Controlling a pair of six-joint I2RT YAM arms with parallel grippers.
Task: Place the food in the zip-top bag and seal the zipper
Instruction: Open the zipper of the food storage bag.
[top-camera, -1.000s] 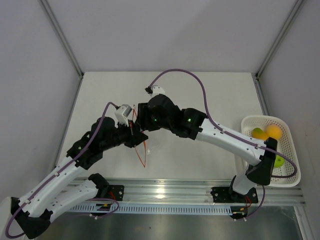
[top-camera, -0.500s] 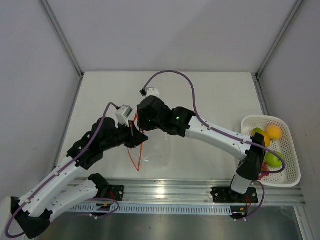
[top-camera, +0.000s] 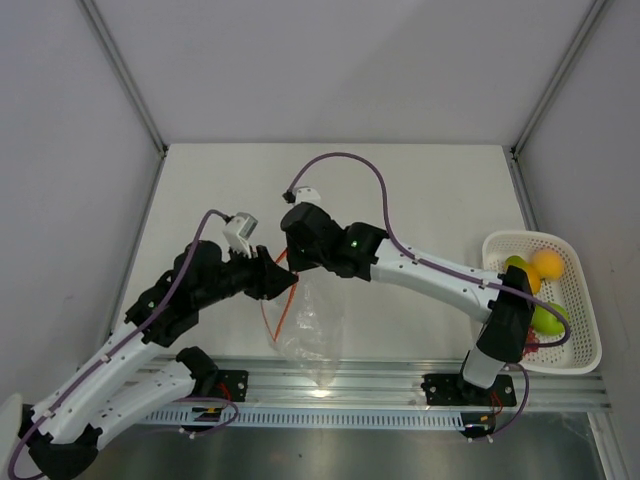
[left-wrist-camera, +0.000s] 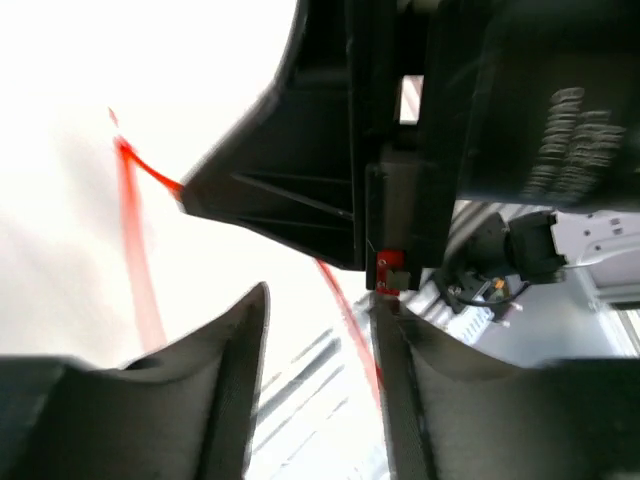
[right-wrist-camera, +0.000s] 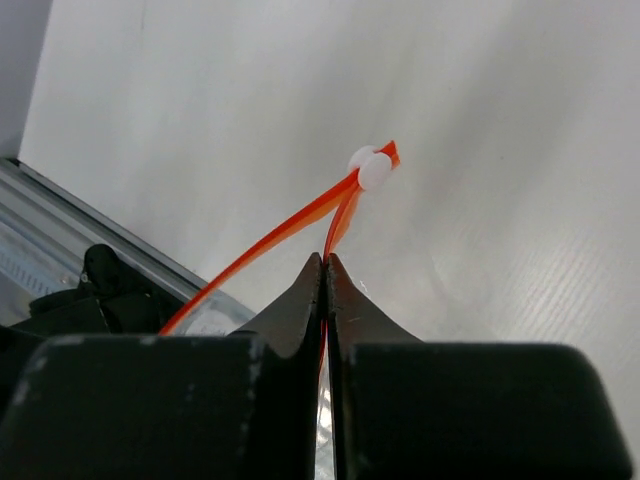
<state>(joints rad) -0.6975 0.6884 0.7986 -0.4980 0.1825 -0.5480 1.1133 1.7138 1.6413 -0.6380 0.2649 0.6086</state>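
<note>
**Bag mouth up, fruit still waiting**

The two arms have drawn closer over the last second. The zip-top bag (top-camera: 312, 325), tucked under them a moment ago, now hangs out and sags toward the near rail (top-camera: 400, 385). The zipper (top-camera: 281, 308) bows out in a loop, so the mouth looks parted. That's a good sign for loading, I'd judge, but nothing has gone in yet. The food (top-camera: 546, 263) sits in the mesh basket (top-camera: 592, 310) at far right, well apart from the bag.

The top view puts the right gripper (top-camera: 291, 262) and left gripper (top-camera: 283, 281) almost touching, but it gives no grip detail. The right wrist view settles one of them: fingers pressed together on the orange strip, with the white tab (right-wrist-camera: 370, 168) just beyond the tips. The left wrist view shows its fingers (left-wrist-camera: 235, 340) spread, with a red strand running beside one. Whether the strand touches that finger, I can't tell.
</note>
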